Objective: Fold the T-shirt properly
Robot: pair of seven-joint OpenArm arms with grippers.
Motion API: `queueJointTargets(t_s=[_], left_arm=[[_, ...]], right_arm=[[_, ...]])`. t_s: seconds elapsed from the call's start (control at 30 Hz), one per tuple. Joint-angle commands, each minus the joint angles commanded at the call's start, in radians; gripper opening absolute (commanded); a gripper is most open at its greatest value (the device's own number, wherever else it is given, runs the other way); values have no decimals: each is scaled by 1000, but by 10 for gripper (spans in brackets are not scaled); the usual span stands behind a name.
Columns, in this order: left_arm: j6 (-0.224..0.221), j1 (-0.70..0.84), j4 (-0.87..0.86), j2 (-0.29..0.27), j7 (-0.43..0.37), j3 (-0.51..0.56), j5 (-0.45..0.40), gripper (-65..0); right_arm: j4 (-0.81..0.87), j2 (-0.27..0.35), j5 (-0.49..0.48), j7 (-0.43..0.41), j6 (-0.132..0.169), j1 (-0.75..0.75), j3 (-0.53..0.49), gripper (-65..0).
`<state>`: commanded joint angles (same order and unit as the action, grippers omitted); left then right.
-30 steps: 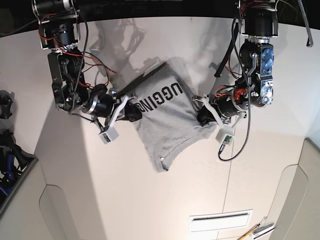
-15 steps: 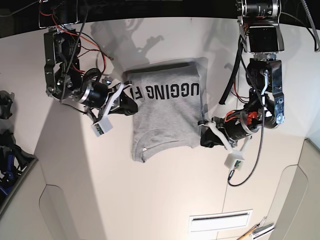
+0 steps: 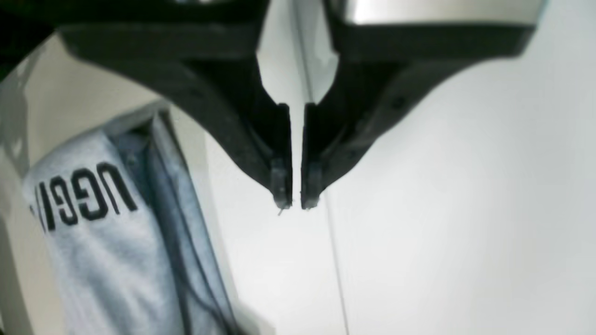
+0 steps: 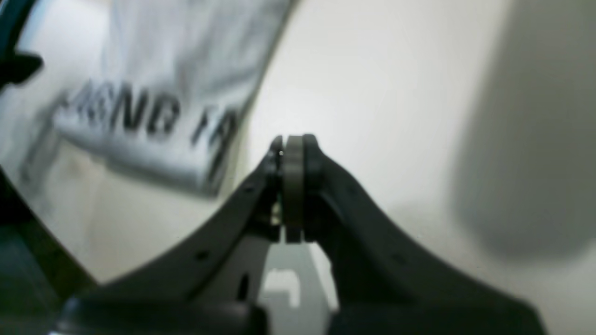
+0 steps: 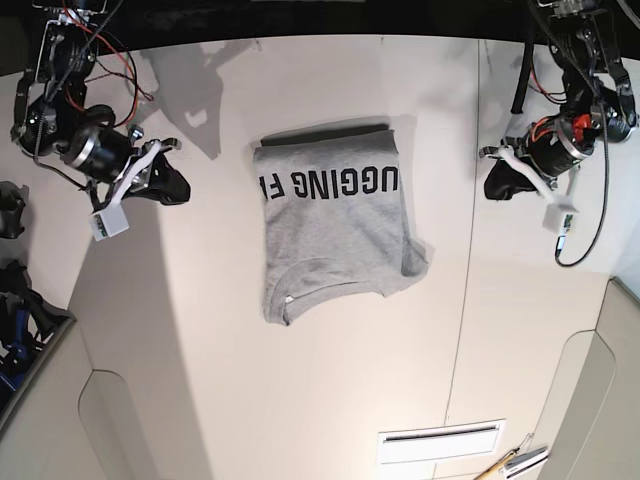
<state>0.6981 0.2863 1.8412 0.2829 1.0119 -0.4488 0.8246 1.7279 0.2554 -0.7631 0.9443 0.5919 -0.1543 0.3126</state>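
The T-shirt (image 5: pixel 335 225) is lying on the tabletop (image 5: pixel 330 400) at the centre of the base frame, its black lettering facing up and reading upside down. It is presenting a compact, roughly rectangular bundle — judged to be finished in folding, with no final tidy or further fold remaining.

Condition of the bundle: the upper edge is showing a dark gap between layers, the lower edge is curving unevenly, and a corner at its lower right is jutting outward beyond the side line. These points are falling short of a proper finish.

The left gripper (image 5: pixel 508 185), at the upper right of the base frame, is standing well apart from the cloth; its fingers are leaving a narrow slit between them, with nothing held. The right gripper (image 5: pixel 172 188), at the upper left, is also standing apart, its fingers pressed together on no fabric.

The step in hand is judged to be the withdrawal after the last fold, both arms being clear of the garment. The next move is calling for drawing both arms back out of the way, leaving the shirt as it lies.
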Motion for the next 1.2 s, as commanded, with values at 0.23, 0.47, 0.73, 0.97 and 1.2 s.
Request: queueJointTargets(t_s=[0.23, 0.47, 0.73, 0.97, 1.2], left_arm=[[0, 326, 56, 0, 3, -43, 23, -607], [0, 599, 56, -31, 1, -43, -77, -607], [0, 779, 26, -35, -82, -42, -203, -607], [0, 780, -183, -33, -232, -15, -217, -607], [0, 687, -487, -33, -459, 183, -361, -607]], right_arm=[[39, 181, -165, 24, 8, -223, -48, -650], [39, 297, -296, 90, 14, -357, -95, -650], [39, 323, -414, 114, 15, -518, -126, -650], [18, 330, -179, 87, 14, -547, -404, -650], [-156, 396, 107, -210, 6, -475, -721, -650]])
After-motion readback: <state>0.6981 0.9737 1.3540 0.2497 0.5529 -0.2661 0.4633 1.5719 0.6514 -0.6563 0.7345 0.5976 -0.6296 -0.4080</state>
